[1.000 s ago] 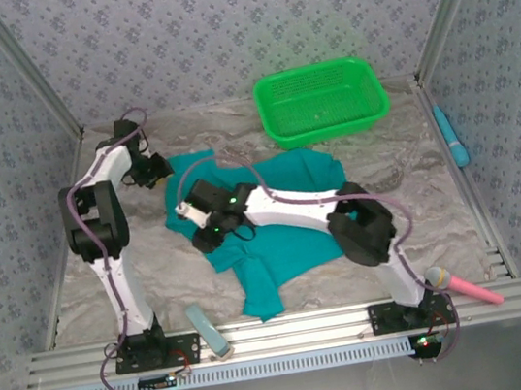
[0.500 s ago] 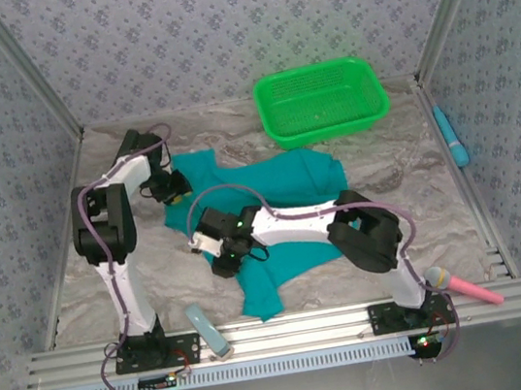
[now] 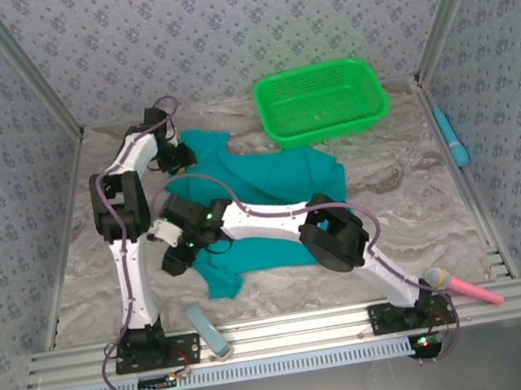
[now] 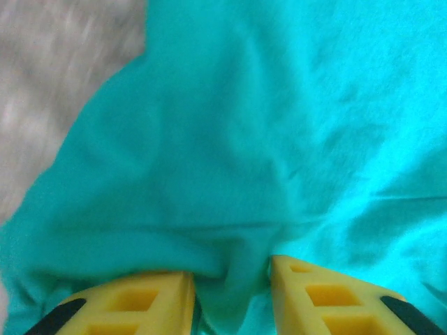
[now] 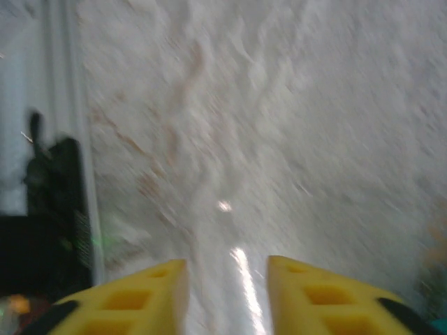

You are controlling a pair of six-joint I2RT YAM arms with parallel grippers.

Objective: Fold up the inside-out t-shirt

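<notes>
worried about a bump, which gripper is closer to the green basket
Left. The left gripper is over the shirt at its far corner, left of the basket; the right gripper sits nearer the front.

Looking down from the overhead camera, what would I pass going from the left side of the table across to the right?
left arm → teal t-shirt → green basket → blue tool lying by the right rail. The right arm and the small items at the near edge overlap these, so they are left out.

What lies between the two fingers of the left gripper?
A bunched fold of the teal t-shirt lies there, loose in the left gripper. The left wrist view shows it.
</notes>
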